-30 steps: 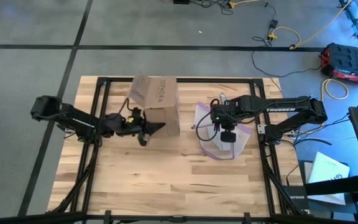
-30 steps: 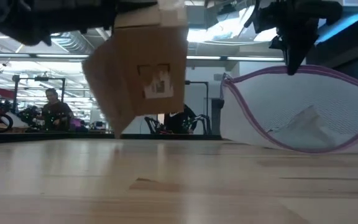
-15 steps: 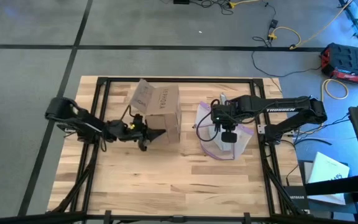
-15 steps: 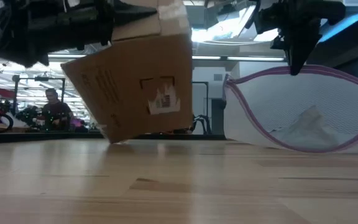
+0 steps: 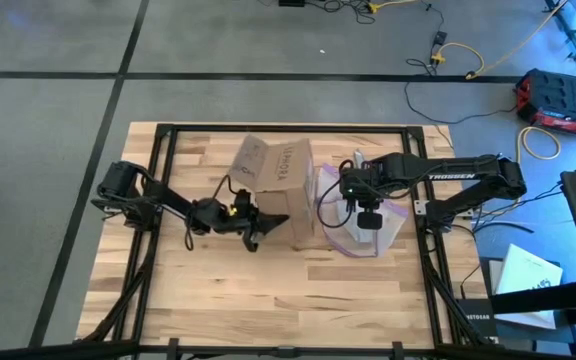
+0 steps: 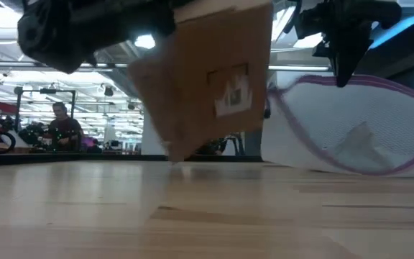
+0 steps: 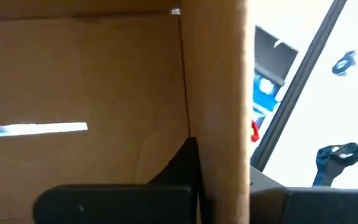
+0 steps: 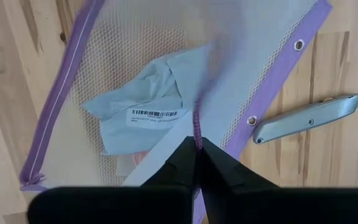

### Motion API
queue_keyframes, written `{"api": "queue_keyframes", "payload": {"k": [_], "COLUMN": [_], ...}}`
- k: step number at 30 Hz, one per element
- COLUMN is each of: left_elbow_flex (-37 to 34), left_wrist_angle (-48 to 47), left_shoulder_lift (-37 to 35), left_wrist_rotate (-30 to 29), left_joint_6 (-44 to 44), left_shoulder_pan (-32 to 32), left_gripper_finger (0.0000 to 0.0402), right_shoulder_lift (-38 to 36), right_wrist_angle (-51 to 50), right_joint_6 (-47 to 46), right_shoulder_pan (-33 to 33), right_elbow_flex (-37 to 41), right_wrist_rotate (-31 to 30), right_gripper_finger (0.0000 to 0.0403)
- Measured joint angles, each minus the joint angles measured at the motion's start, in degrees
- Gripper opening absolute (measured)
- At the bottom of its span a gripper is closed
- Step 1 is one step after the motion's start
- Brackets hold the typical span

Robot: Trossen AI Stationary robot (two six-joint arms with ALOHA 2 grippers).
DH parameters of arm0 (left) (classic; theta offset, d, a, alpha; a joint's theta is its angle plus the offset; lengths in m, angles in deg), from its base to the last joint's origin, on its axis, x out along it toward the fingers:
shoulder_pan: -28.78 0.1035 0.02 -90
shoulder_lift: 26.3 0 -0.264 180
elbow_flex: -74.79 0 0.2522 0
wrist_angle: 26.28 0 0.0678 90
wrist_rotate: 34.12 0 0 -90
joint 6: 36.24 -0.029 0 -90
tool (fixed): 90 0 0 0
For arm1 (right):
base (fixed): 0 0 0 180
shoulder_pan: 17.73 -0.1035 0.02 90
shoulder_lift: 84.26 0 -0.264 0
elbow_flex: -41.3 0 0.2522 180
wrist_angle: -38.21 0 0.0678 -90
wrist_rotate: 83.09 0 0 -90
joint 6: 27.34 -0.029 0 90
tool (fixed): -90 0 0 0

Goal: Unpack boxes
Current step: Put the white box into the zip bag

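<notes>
A brown cardboard box (image 5: 286,195) with black SEPHORA lettering on its side panel (image 5: 290,163) hangs tilted from my left gripper (image 5: 260,222) at mid-table. Its pale label (image 6: 230,95) faces the low view. Its lowest corner (image 6: 173,155) is at or just above the wood. Right beside it is a clear mesh bag with a purple zip edge (image 5: 353,232), a pale blue packet (image 8: 143,112) inside. My right gripper (image 5: 367,222) is shut on that bag's rim from above. A grey knife-like tool (image 8: 306,117) lies beside the bag. My left gripper pinches one side wall of the box at its open rim (image 7: 216,124), one finger (image 7: 182,165) inside and the other outside. It comes level from the table's left. The box is tilted, hanging off the fingers. My right gripper pinches the bag's purple zip edge (image 8: 197,124) between its fingertips (image 8: 185,158), pointing down from above. That rim is held up while the bag's bottom lies on the table.
The black frame rails (image 5: 160,150) run along the table's left and right sides. Bare wood (image 5: 298,290) lies along the near edge. Behind the table, a person (image 6: 61,124) sits far off in the room.
My left gripper has moved toward the table's right, carrying the box with it. The box dipped toward the table, turned about and now sits tilted close against the bag's left side. My right gripper has kept still.
</notes>
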State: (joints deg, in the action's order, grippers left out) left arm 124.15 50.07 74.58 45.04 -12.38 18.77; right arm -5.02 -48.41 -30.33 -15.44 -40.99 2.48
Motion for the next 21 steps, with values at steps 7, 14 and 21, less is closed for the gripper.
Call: {"api": "queue_keyframes", "payload": {"k": [7, 14, 21], "left_elbow_flex": [0.37, 1.57, 1.37], "left_wrist_angle": [-0.32, 0.03, 0.1], "left_shoulder_lift": [-0.04, -0.61, -0.29], "left_wrist_rotate": [0.48, 2.29, 2.15], "left_joint_6": [-1.37, -2.63, -1.67], "left_shoulder_pan": [1.45, 1.8, 1.84], "left_gripper_finger": [0.0, 0.0, 0.0], "right_shoulder_lift": [-0.01, 0.0, 0.0], "right_wrist_angle": [-0.12, -0.59, -0.75], "right_joint_6": [0.29, 0.5, 0.69], "right_shoulder_pan": [0.0, 0.0, 0.02], "right_elbow_flex": [0.0, 0.0, -0.02], "right_wrist_rotate": [-0.04, -0.07, -0.15], "right_gripper_finger": [0.0, 0.0, 0.0]}}
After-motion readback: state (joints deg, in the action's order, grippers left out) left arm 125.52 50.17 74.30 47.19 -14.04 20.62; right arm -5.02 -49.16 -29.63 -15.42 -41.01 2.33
